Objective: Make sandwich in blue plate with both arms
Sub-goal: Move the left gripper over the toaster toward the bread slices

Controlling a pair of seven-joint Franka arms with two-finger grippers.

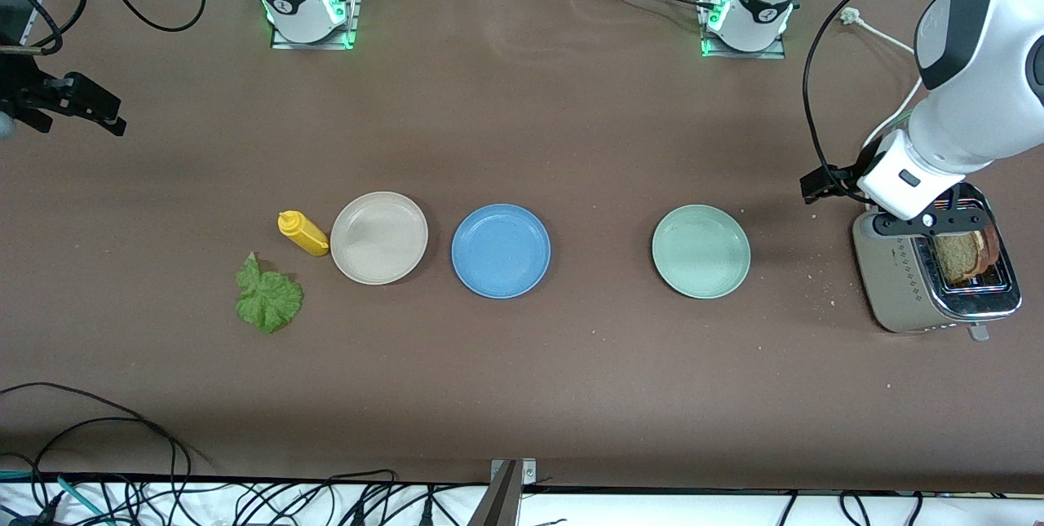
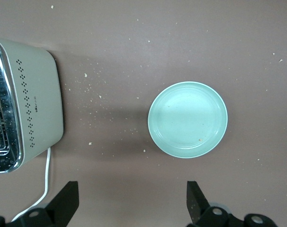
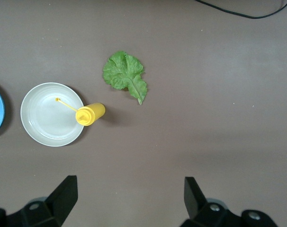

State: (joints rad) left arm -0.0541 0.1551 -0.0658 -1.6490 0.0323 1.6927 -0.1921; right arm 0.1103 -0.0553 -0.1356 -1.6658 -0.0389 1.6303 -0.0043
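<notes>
While both arms hang above the table with nothing held, the left gripper point(image 2: 129, 208) has its fingers spread wide over bare table between the toaster point(image 1: 938, 281) and the pale green plate point(image 1: 701, 251). Bread slices point(image 1: 966, 255) stand in the toaster's slot at the left arm's end of the table. Equally wide apart are the fingers of the right gripper point(image 3: 129, 203), up over the right arm's end of the table, near the lettuce leaf point(image 3: 125, 75) and the yellow squeeze bottle point(image 3: 90, 114). That bottle stands just beside the beige plate point(image 1: 379, 237). Between the beige and pale green plates sits the blue plate point(image 1: 501, 250), with nothing on it.
</notes>
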